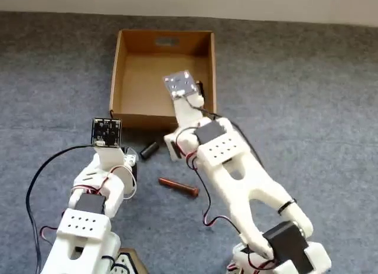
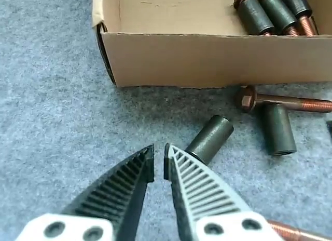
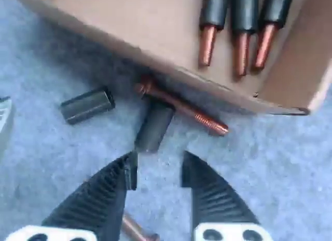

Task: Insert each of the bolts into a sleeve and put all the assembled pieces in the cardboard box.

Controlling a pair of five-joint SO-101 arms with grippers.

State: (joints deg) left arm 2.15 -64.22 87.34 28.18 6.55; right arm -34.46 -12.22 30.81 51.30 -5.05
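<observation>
The left pincer [image 2: 158,159] hangs low over the grey tabletop [image 1: 307,108], fingers almost together and empty, a loose sleeve [image 2: 210,139] just beside its tip. The right pincer [image 3: 158,167] stands open above a second sleeve [image 3: 153,125], just beside a bolt [image 3: 181,108] lying along the cardboard box [image 1: 118,67] wall. Three assembled pieces [image 3: 238,17] lie inside the box; another bolt [image 1: 178,186] lies between the arms

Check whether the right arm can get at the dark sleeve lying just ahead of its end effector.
Probably yes: the right end effector is open, with bare carpet up to the sleeve; a loose bolt crowds its far end.
</observation>
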